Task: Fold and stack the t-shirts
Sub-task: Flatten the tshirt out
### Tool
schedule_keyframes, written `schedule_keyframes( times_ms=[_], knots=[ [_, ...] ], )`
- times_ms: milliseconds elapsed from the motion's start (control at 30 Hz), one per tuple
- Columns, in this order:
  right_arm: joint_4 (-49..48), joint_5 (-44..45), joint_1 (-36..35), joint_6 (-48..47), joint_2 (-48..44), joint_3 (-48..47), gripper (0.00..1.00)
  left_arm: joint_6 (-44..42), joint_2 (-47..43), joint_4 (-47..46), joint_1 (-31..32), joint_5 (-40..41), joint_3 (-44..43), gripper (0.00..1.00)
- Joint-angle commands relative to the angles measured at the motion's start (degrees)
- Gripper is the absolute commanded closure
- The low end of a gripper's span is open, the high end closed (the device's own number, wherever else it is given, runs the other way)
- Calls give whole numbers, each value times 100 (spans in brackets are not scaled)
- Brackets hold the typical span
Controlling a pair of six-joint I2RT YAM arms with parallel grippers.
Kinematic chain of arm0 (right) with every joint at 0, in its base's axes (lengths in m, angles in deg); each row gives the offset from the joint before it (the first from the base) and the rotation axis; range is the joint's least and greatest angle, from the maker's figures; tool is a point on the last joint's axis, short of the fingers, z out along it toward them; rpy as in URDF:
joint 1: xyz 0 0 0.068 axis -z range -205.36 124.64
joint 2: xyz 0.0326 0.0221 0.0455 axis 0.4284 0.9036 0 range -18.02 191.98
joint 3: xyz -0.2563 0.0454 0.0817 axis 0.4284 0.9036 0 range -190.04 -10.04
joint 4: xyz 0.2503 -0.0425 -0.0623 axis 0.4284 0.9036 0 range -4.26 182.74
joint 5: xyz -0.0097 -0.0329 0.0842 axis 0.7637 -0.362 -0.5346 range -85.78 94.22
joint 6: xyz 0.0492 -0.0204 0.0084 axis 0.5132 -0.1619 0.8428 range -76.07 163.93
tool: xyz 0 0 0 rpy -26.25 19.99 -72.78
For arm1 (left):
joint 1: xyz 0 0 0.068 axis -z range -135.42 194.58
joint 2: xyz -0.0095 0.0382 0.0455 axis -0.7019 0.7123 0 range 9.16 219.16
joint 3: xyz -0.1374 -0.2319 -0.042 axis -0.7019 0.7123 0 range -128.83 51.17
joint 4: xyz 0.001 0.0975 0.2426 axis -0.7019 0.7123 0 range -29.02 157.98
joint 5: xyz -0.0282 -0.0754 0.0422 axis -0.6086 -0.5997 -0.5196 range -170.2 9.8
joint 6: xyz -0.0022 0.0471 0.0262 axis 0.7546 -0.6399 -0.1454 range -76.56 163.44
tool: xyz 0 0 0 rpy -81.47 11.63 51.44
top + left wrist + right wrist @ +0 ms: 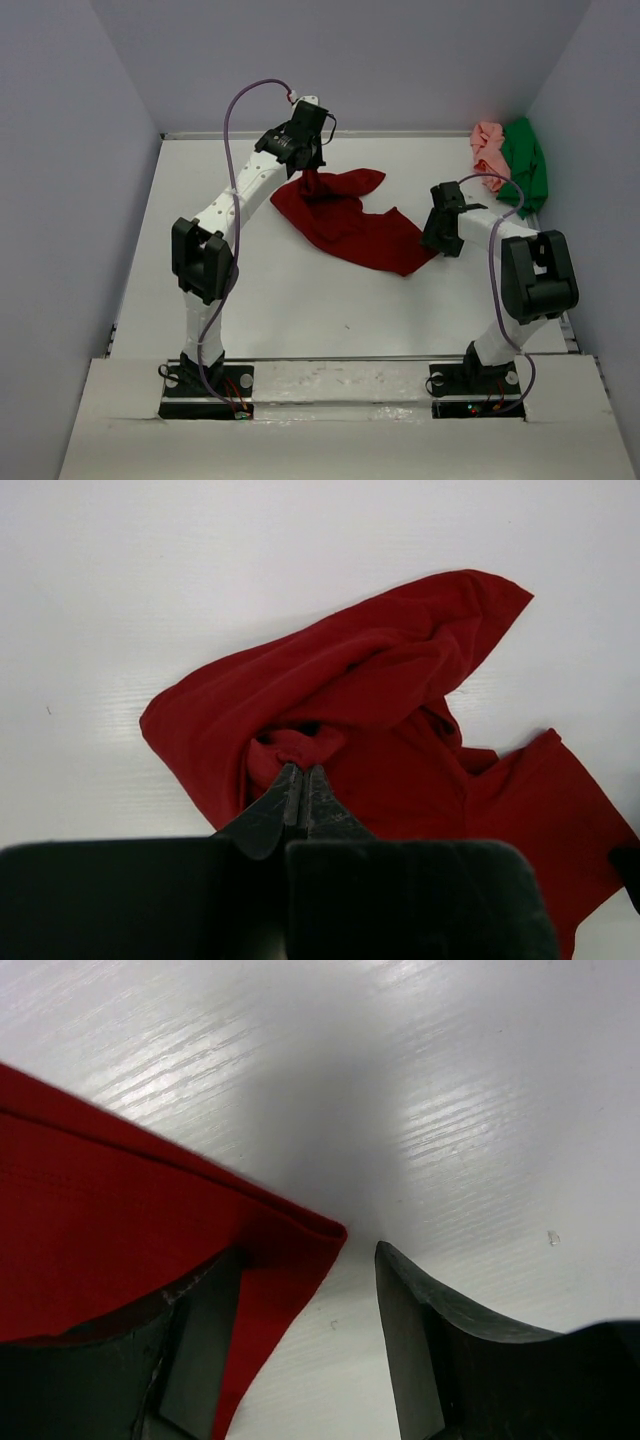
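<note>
Left gripper is clamped tight on a bunched fold of the dark red t-shirt, pinching it at the shirt's far left end, and the rest of the cloth trails crumpled across the middle of the white table toward the right arm. Right gripper has its jaws spread wide at the shirt's near right corner, one finger over the cloth, the other over bare table, gripping nothing. The pale pink t-shirt and bright green t-shirt sit heaped together, touching, in the far right corner.
</note>
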Motion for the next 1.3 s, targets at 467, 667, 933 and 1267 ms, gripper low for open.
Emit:
schedule_keyframes(
  times_ms=[467,667,933,1267],
  knots=[
    [-503,70,288,-79,35,-108,100,-122,-226,-118,9,-62,90,100],
    [67,922,349,-553,-246,-1381,100,-271,-753,-118,35,-62,160,100],
    [1104,1002,403,-1204,-422,-4034,100,-385,-1755,268,35,140,-226,100],
    [2036,1213,455,-2004,-352,-6909,100,-447,-3038,567,35,308,-710,100]
  ],
)
